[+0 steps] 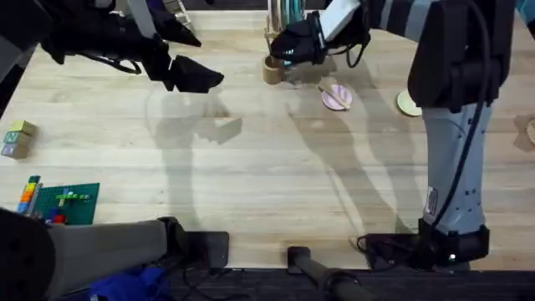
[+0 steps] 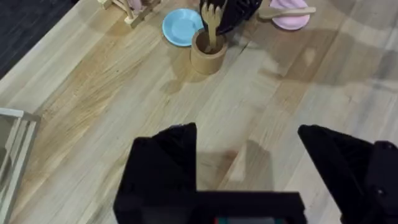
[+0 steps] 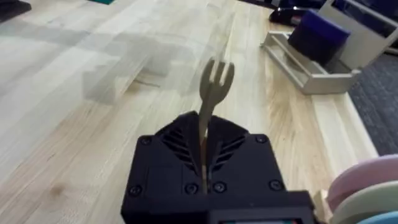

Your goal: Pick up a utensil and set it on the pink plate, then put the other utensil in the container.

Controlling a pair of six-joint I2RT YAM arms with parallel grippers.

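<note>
Step one appears complete: the plain wooden utensil [image 2: 287,10] lies across the pink plate [image 1: 337,97], near the table's far edge. Step two is in progress: the right gripper [image 1: 288,53] clamps the wooden fork [image 2: 211,23], tines up, its handle inside the brown cup [image 2: 208,53]; release remains. The left gripper [image 2: 249,162] hangs empty, jaws spread

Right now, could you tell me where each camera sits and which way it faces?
Overhead: above the arm bases, looking down and forward over the table and both arms.
Left wrist: on the left arm, facing the fork in the container; own open fingers below.
Right wrist: on the right gripper, which pinches the fork.
Overhead and left wrist share the pink plate.
</note>
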